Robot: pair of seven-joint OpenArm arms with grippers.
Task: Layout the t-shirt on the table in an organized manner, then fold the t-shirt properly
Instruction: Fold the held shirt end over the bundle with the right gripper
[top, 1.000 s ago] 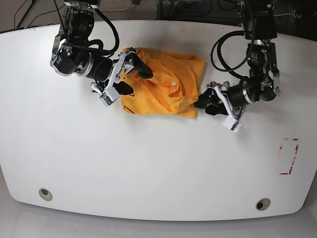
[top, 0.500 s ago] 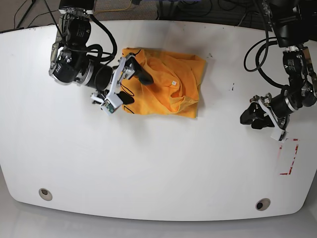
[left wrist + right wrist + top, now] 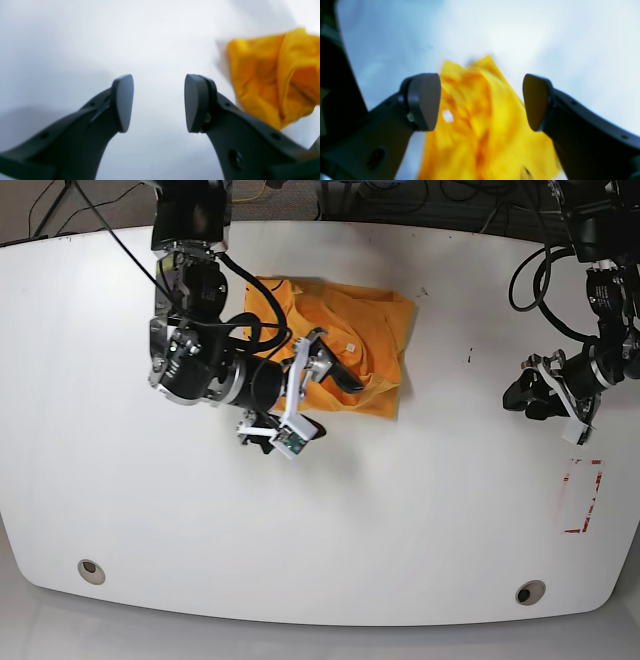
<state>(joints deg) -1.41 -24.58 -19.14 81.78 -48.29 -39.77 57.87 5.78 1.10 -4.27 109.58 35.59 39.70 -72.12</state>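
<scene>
One crumpled t-shirt lies at twelve o'clock on the worktop. The right gripper hangs over its lower edge, fingers spread and empty. At three o'clock, the left gripper hovers released, well apart, above a red rectangle mark.

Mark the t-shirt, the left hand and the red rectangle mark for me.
t-shirt [image 3: 372, 330]: base view, on the crumpled cloth beside the small white tag.
left hand [image 3: 524, 395]: base view, between its open fingertips, over bare table.
red rectangle mark [image 3: 583, 495]: base view, on its outlined patch.
</scene>
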